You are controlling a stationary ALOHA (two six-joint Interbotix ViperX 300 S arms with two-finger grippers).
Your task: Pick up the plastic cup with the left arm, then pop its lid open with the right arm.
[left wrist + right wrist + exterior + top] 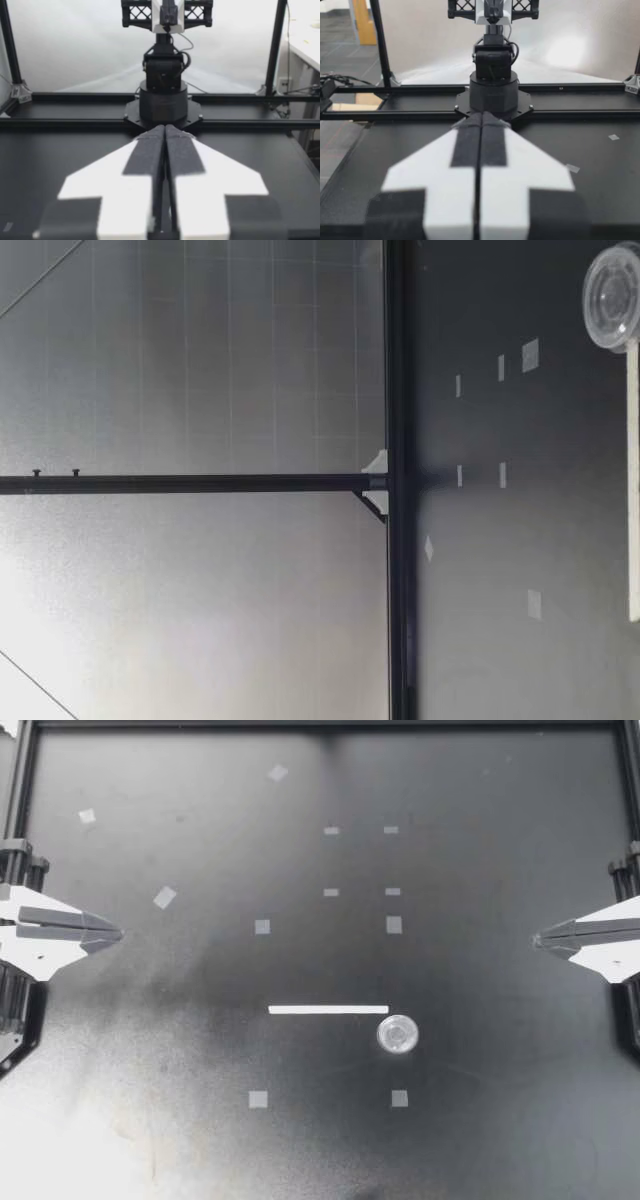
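Observation:
My left gripper (118, 933) rests shut at the table's left edge, holding nothing. Opposite it, at the right edge, my right gripper (538, 938) is also shut and empty. A small clear round lid (397, 1035) lies on the black table, toward the front and right of centre, far from both grippers. Touching it on its far left side is a white strip (328, 1010) laid flat. In the low view the lid (612, 295) and the strip (634, 480) lie close to the camera. Each wrist view shows its own closed fingers, the left gripper (164, 129) and the right gripper (481, 116), facing the other arm's base.
Small grey tape squares (262, 927) are scattered over the black table surface (480, 840). A black frame rail (320, 725) runs along the back edge, with upright posts at the sides. The opposite arm's base (163, 102) stands across the table.

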